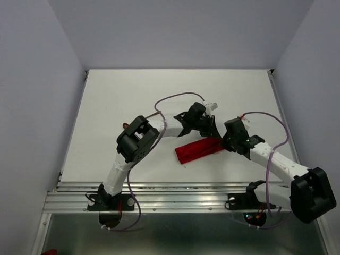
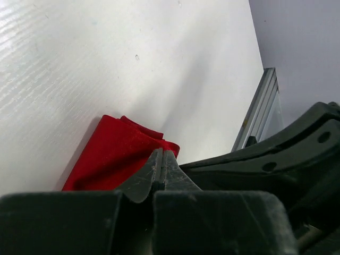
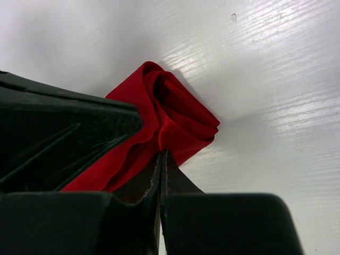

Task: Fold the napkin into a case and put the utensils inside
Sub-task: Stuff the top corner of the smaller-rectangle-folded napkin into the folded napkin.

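The red napkin (image 1: 196, 150) lies mid-table, folded into a narrow strip running from lower left to upper right. Both grippers meet at its upper right end. My right gripper (image 3: 162, 154) is shut, and a raised ridge of the napkin (image 3: 180, 117) runs straight into its tips; that end of the folds gapes open. My left gripper (image 2: 162, 153) is shut, with its tips at the corner of the napkin (image 2: 117, 159); no cloth shows between them. A small brown bit (image 1: 126, 126) by the left elbow may be one of the utensils, which are otherwise hidden.
The left gripper's black body (image 3: 64, 138) lies over the cloth right beside my right fingers. The table (image 1: 133, 95) is white, with a metal rail (image 1: 175, 199) along the near edge and grey walls on three sides. Purple cables loop over both arms.
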{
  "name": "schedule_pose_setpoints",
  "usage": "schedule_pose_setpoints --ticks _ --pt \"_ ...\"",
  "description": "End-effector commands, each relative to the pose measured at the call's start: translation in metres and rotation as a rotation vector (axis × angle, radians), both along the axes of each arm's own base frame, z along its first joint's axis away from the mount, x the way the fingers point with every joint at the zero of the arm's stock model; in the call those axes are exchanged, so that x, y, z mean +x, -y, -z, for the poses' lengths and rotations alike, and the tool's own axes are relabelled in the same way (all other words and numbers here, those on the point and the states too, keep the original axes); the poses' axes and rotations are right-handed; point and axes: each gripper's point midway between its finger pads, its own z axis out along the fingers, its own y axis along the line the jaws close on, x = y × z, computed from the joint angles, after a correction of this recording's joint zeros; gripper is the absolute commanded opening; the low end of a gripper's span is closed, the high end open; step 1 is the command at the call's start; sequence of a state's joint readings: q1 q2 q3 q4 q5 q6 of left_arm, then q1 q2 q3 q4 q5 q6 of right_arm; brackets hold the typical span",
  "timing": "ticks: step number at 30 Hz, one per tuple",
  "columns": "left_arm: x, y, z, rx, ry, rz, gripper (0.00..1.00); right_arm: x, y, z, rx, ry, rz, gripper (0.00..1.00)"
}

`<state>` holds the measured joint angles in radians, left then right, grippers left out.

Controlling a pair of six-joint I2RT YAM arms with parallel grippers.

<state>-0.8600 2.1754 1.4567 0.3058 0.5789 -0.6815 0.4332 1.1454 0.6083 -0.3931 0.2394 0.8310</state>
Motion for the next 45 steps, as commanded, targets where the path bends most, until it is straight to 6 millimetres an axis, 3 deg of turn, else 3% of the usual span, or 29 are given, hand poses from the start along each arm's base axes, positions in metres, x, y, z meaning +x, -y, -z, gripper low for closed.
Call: schedule_pose_setpoints --ticks 1,7,20,23,30,36,41,45 --pt "-0.013 0.018 -0.004 -0.03 0.025 0.057 0.0 0.007 -0.002 -0.003 0.008 0.024 0.012 0.01" --pt "-0.035 0.006 0.027 0.005 -0.031 0.084 0.0 0.007 -0.001 -0.003 0.012 0.027 0.025 0.01" --pt "-0.042 0.0 0.028 -0.012 -0.035 0.09 0.0 0.007 0.002 -0.003 0.003 0.032 0.05 0.01" --pt "-0.046 -0.003 0.023 -0.022 -0.036 0.1 0.0 0.007 0.002 -0.003 0.002 0.03 0.048 0.01" --pt "-0.043 -0.013 -0.025 -0.091 0.017 0.092 0.0 0.005 0.002 -0.001 -0.004 0.025 0.036 0.01" --pt "-0.035 -0.025 -0.045 -0.117 0.03 0.074 0.0 0.006 0.0 -0.001 0.004 0.024 0.028 0.01" --pt "-0.028 -0.024 -0.035 -0.1 0.028 0.065 0.0 0.007 -0.002 -0.003 0.009 0.028 0.019 0.01" --pt "-0.018 -0.023 -0.014 -0.065 0.013 0.044 0.0 0.007 -0.001 -0.004 0.006 0.032 0.02 0.01"
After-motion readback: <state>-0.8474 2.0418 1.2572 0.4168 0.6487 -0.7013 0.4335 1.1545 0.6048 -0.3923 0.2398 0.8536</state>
